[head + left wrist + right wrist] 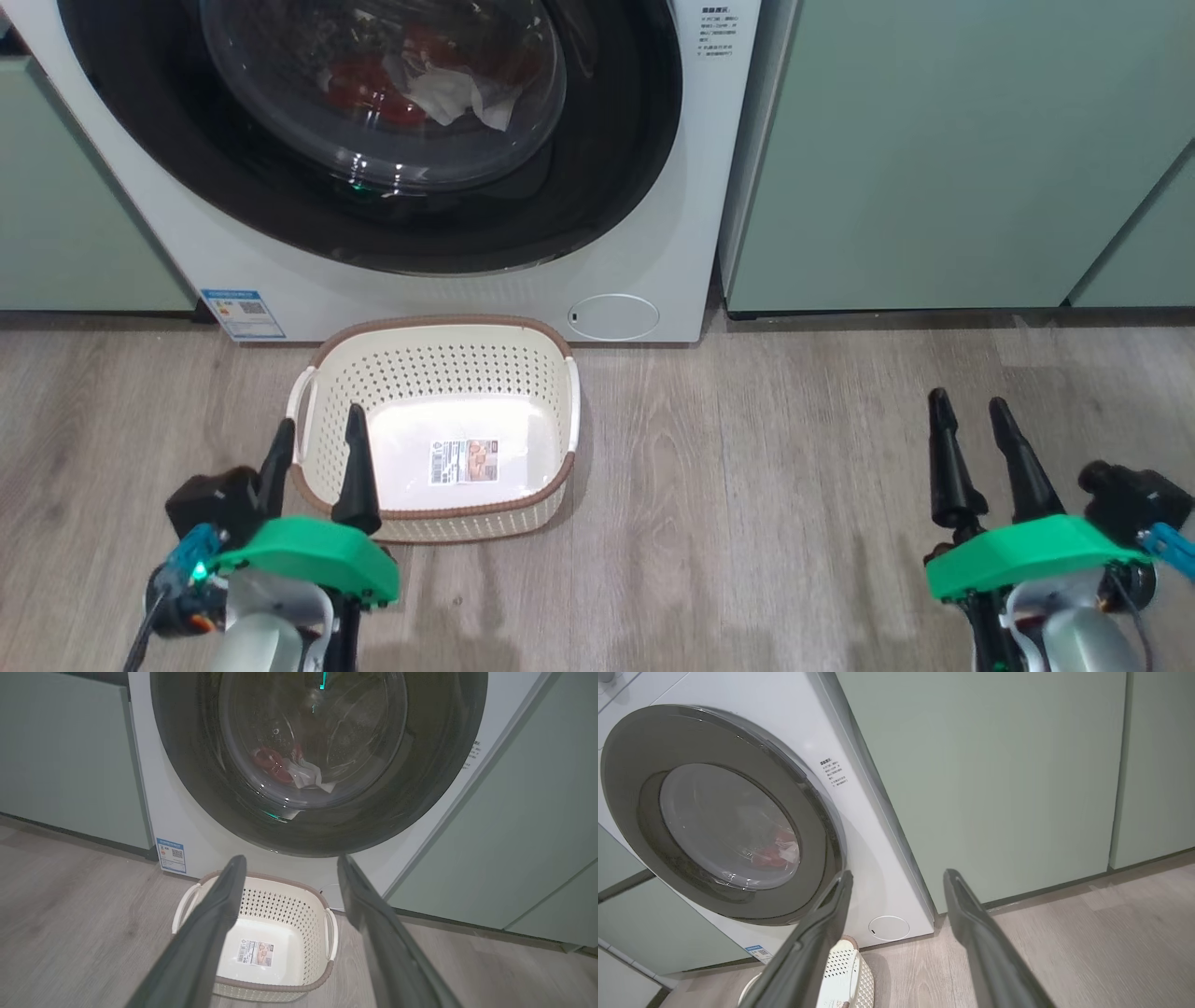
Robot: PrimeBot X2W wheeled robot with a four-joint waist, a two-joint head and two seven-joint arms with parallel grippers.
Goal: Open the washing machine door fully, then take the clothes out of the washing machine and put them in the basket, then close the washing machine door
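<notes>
The white washing machine [653, 224] fills the upper head view, its black-ringed round door [597, 187] closed against the front. Through the glass I see red and white clothes [420, 84] in the drum, also visible as the clothes [289, 767] and clothes [777, 851]. The cream basket [434, 350] stands empty on the floor before the machine, also seen as the basket [322, 905]. My left gripper [319, 425] is open, low at the basket's near left corner. Far off to the right, above bare floor, my right gripper [971, 406] is open and holds nothing.
Pale green cabinets [952, 149] flank the machine on both sides. Grey wooden floor [766, 485] spreads right of the basket. A small round hatch [613, 316] and a blue sticker [241, 314] sit low on the machine's front.
</notes>
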